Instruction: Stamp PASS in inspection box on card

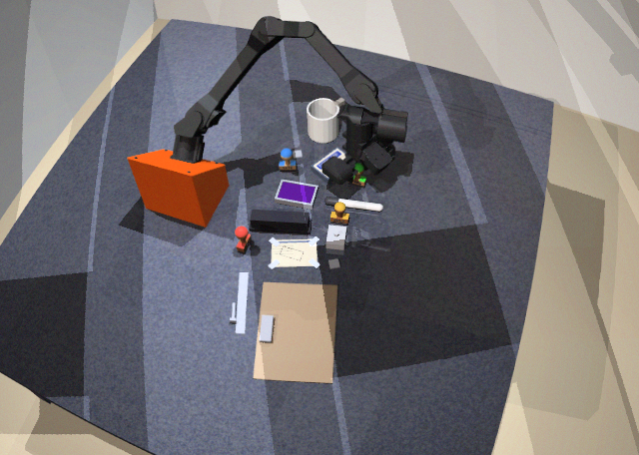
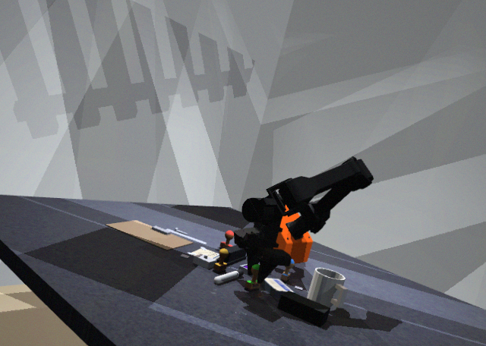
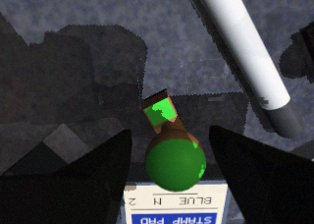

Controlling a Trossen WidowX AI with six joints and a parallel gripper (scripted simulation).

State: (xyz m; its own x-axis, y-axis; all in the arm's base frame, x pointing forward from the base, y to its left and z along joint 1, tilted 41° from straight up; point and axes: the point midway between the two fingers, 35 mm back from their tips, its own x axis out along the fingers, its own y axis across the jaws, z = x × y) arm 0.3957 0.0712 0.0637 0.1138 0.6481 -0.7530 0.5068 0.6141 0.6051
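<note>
The green-knobbed stamp (image 1: pixel 358 168) (image 2: pixel 255 268) (image 3: pixel 176 165) stands on the bench beside the stamp pad lid; its lettering is not readable. My gripper (image 1: pixel 356 173) (image 2: pixel 257 275) (image 3: pixel 170 134) is open around its handle, with a gap on each side of the knob in the wrist view. The open purple ink pad (image 1: pixel 297 193) (image 2: pixel 244 268) lies nearer the card. The cream card (image 1: pixel 310 254) (image 2: pixel 204 252) is taped at its corners and carries a thin box outline; marks on it are too small to read.
The pad lid (image 1: pixel 322 166) (image 2: pixel 278 284) (image 3: pixel 172 189), white marker (image 1: pixel 360 204) (image 2: pixel 226 277) (image 3: pixel 245 42), yellow stamp, blue stamp (image 1: pixel 286 154) and mug (image 1: pixel 322 125) (image 2: pixel 323 287) are close by. The red (image 1: pixel 241 231) stamp, a black box (image 1: pixel 280 222) and a clipboard (image 1: pixel 305 357) lie farther off.
</note>
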